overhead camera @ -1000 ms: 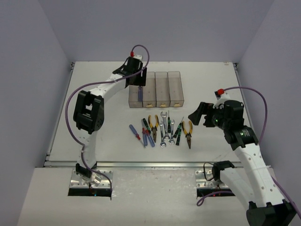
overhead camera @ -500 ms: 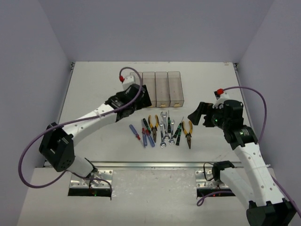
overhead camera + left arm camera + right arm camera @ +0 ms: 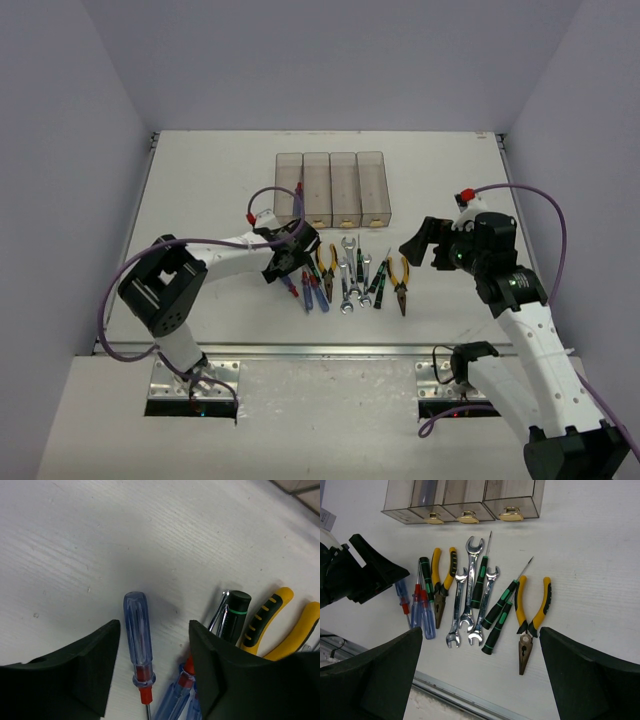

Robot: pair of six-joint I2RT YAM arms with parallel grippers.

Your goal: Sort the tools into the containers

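The tools lie in a row on the white table: blue/red screwdrivers (image 3: 312, 290), yellow-handled pliers (image 3: 400, 280), silver wrenches (image 3: 349, 272) and green/black screwdrivers (image 3: 376, 283). My left gripper (image 3: 285, 268) is low over the row's left end. Its jaws (image 3: 154, 626) straddle the handle of the leftmost blue screwdriver (image 3: 137, 630) with a gap on each side, so it is open. The right gripper (image 3: 415, 245) hangs wide open above the right end of the row, its jaws (image 3: 481, 645) holding nothing. The containers (image 3: 331, 187) stand behind the row.
The leftmost bin (image 3: 422, 495) shows a blue shape inside. Two more blue screwdrivers (image 3: 175, 700) and a black green-ringed handle (image 3: 232, 617) lie right beside the left gripper's right finger. The table's metal front rail (image 3: 470, 695) runs close below the tools.
The left arm swung from the leftmost bin down to the tool row, and its jaws narrowed around the leftmost blue screwdriver. The right arm has stayed still.
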